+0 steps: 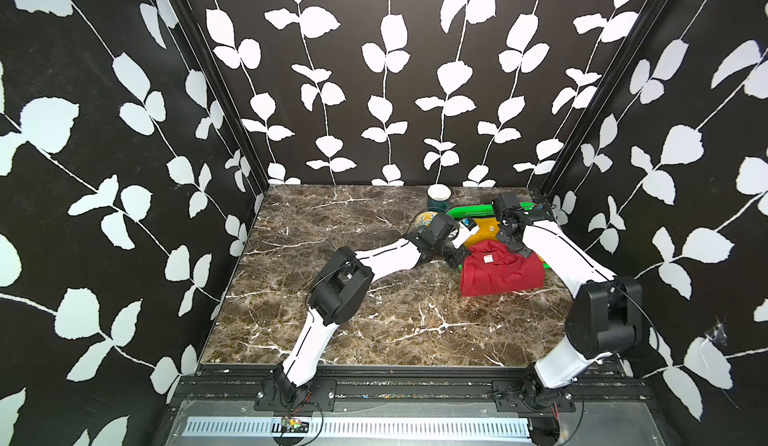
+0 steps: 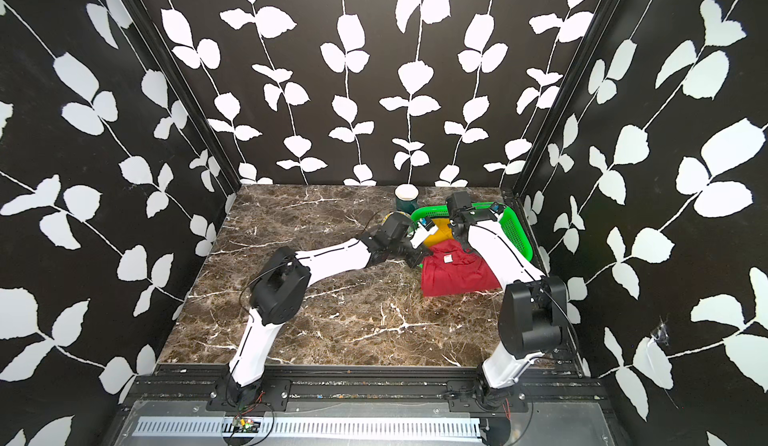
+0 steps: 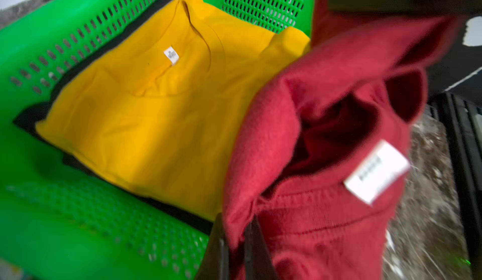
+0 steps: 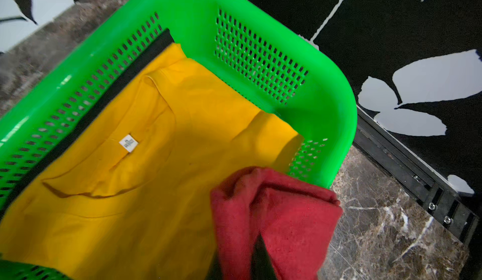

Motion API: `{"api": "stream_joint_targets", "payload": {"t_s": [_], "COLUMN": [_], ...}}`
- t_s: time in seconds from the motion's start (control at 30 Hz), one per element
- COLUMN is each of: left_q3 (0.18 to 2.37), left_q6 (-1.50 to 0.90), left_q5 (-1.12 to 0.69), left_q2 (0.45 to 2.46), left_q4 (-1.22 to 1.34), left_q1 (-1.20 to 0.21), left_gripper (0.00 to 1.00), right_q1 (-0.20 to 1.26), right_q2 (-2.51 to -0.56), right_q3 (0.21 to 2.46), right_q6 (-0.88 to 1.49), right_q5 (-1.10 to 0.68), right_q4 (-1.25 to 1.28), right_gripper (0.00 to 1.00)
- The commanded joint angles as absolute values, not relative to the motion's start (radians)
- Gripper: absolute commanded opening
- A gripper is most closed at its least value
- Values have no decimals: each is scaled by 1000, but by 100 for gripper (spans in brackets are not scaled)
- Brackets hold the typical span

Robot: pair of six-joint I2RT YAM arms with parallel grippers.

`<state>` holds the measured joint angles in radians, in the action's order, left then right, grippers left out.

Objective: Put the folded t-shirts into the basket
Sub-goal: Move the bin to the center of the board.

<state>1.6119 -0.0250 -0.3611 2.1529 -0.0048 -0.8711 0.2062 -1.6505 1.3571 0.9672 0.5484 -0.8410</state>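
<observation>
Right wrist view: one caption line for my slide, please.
The right end effector grips the red cloth t-shirt at the bright green perforated plastic basket, which holds a mustard yellow t-shirt.

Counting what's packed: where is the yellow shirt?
In the wrist views, the yellow shirt lies in the green basket, far right on the table, atop the black shirt.

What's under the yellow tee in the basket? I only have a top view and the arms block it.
Observer: A black t-shirt lies under the yellow t-shirt. The right wrist view shows its edge along one wall of the basket.
Operator: Is the left gripper actually holding the red tee?
Observer: Yes. In the left wrist view the left gripper is shut on a fold of the red t-shirt.
Operator: And the right?
Observer: The right gripper is shut on another fold of it, as the right wrist view shows.
</observation>
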Motion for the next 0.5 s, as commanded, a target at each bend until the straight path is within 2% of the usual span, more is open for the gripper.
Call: {"api": "stream_joint_targets", "payload": {"t_s": [0.0, 0.17, 0.47], "left_q3": [1456, 1380, 1255], "left_q6": [-50, -23, -49], "left_q5": [-387, -411, -420], "left_q2": [2085, 1998, 1912], "left_q4": [-18, -33, -47], "left_q1": [-883, -925, -1051], "left_gripper": [0, 0, 0], "right_q1": [199, 199, 200], "right_q2": [-1666, -1630, -1479], "right_q3": [1340, 1320, 1151], "right_q6": [918, 894, 834], "right_q5": [495, 427, 383], "right_q4": [-897, -914, -892], "right_gripper": [0, 0, 0]}}
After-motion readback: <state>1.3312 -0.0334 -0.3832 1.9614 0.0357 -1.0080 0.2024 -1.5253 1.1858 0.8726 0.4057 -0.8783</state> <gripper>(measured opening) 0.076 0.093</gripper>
